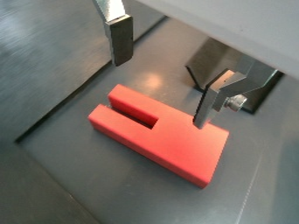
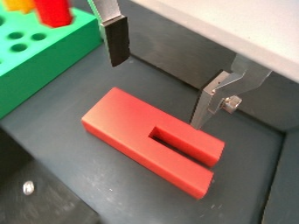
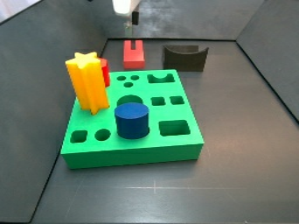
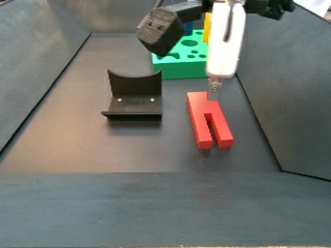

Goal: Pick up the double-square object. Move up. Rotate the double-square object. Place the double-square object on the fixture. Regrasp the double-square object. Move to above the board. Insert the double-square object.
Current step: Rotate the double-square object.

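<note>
While the double-square object (image 1: 158, 143) lies flat on the dark floor in a wrist view, the gripper (image 1: 162, 77) hangs above it with its two silver fingers spread wide and nothing between them. One pad stands over the block's solid end and the other is well off it, so a straight descent could land a finger on top of the block instead of beside it.

In a wrist view the block (image 2: 149, 140) shows its slot opening away from the board (image 2: 41, 54). The fingers do not straddle it; a grip taken across the two legs might squeeze them together and let the piece slip.

In a side view the gripper (image 3: 131, 16) is at 12 o'clock from the board (image 3: 131, 122), with the red block (image 3: 135, 53) just beneath it and the fixture (image 3: 184, 58) at 3 o'clock of the block. The yellow star (image 3: 86, 82) and blue cylinder (image 3: 131, 120) stand in the board.

In a side view the fixture (image 4: 132, 95) sits at 9 o'clock of the block (image 4: 208, 120), near enough that a skewed lift could swing the piece into it.
</note>
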Tool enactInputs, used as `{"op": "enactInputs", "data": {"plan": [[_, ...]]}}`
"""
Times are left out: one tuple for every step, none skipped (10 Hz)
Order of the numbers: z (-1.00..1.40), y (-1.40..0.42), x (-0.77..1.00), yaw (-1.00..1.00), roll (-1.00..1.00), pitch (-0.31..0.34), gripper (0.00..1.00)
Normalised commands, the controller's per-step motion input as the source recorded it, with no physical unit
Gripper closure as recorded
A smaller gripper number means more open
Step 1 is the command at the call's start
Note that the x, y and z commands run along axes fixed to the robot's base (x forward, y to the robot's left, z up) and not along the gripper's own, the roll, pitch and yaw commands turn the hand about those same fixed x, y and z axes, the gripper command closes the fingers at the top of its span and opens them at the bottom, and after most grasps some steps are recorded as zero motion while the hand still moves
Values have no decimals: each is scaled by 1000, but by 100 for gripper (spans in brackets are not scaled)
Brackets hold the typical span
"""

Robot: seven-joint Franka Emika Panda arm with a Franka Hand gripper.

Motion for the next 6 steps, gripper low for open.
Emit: {"op": "enactInputs", "data": {"plan": [[-35,4,40,1000,0,-7,0],[-35,4,40,1000,0,-8,0],[-35,4,40,1000,0,-8,0],[-35,4,40,1000,0,-8,0],[-35,4,40,1000,0,-9,0],[-35,4,40,1000,0,-9,0]]}}
